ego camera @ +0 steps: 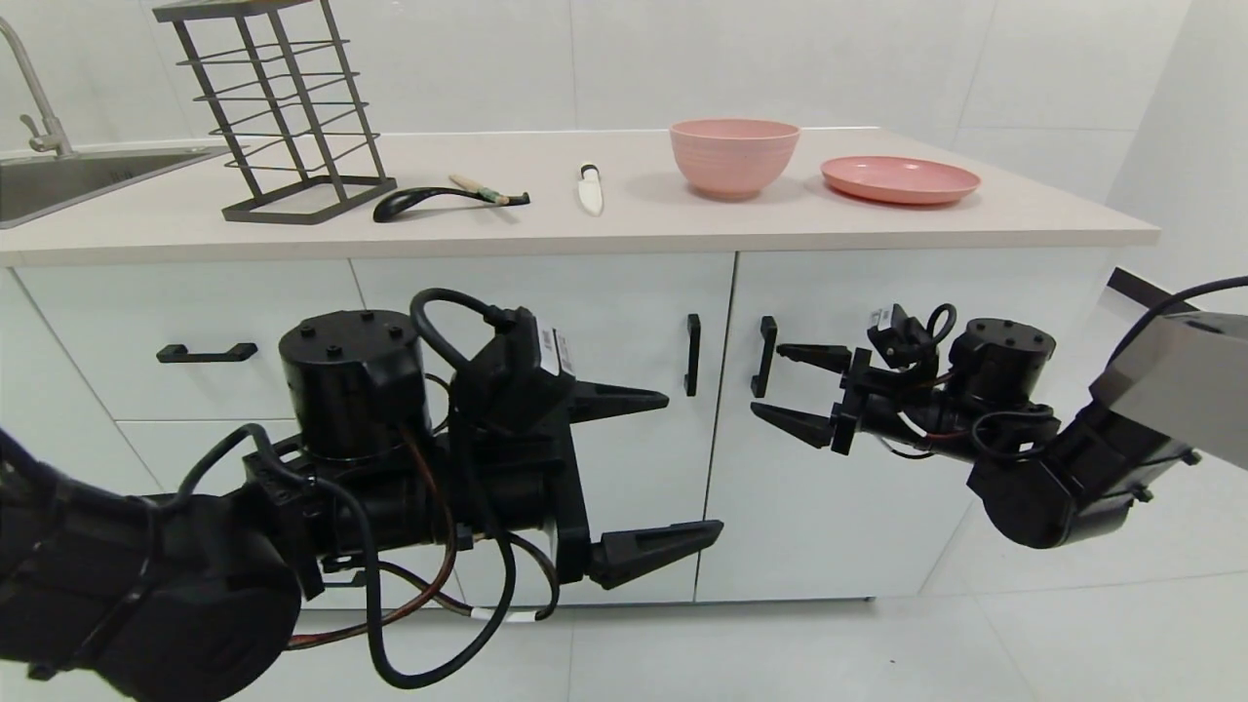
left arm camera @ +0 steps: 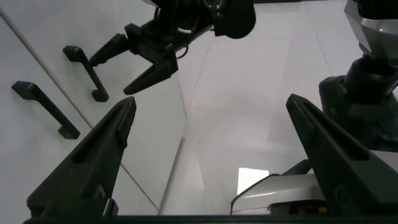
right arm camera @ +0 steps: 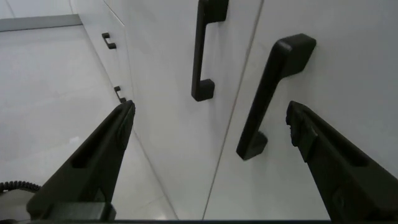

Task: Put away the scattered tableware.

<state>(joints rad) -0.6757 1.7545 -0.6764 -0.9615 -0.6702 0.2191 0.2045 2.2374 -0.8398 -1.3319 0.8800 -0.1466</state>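
Tableware lies scattered on your pale surface (ego camera: 682,222). Round pink bowl (ego camera: 734,156) and flat pink plate (ego camera: 900,179) sit toward the right edge. Black ladle (ego camera: 429,200) and white knife (ego camera: 590,188) lie mid-surface, beside the black wire rack (ego camera: 283,107), likely their home. Left claw (ego camera: 694,465) and right claw (ego camera: 767,381) both gape, empty, below the front edge. Clear that edge first; gaps between pieces look roomy.

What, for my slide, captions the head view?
Left tool and right tool open before white cabinet doors, round pink bowl above.

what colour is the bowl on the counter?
The bowl is plain pink, like the plate beside it. Best seen in the head view.
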